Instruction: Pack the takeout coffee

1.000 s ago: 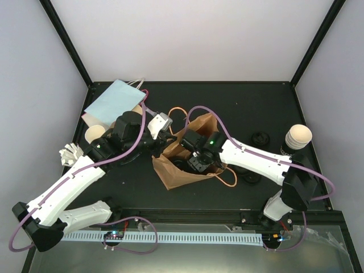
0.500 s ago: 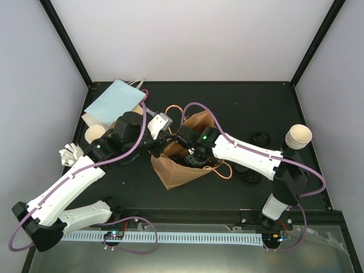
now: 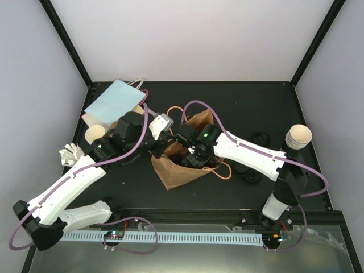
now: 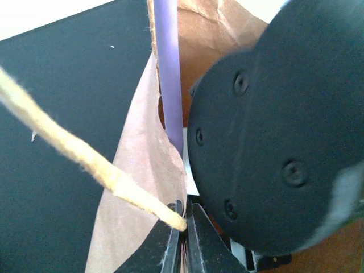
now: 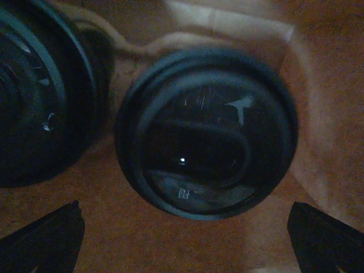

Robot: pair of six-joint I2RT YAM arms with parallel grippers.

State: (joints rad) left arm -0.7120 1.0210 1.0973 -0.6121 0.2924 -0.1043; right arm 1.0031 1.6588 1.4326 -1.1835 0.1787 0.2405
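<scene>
The brown paper bag (image 3: 173,170) lies open mid-table. My left gripper (image 3: 157,143) is shut on the bag's rim (image 4: 149,187), with the jaws pinched together beside a tan handle cord (image 4: 74,151). My right gripper (image 3: 191,154) reaches into the bag's mouth. In the right wrist view it is open (image 5: 185,244), with dark fingertips (image 5: 42,239) at the bottom corners. A lidded black coffee cup (image 5: 206,131) stands just beyond them on the bag's floor, not gripped. A second black-lidded cup (image 5: 40,102) stands at its left.
A stack of cream-lined cups (image 3: 297,136) stands at the right edge. Loose black lids (image 3: 261,137) lie right of the bag. A pale-blue flat bag (image 3: 114,101) and one open cup (image 3: 95,134) are at back left. The right arm's black body (image 4: 284,131) fills the right part of the left wrist view.
My right gripper has moved left and further into the bag's mouth. The left gripper has kept its hold on the rim, barely moving.
</scene>
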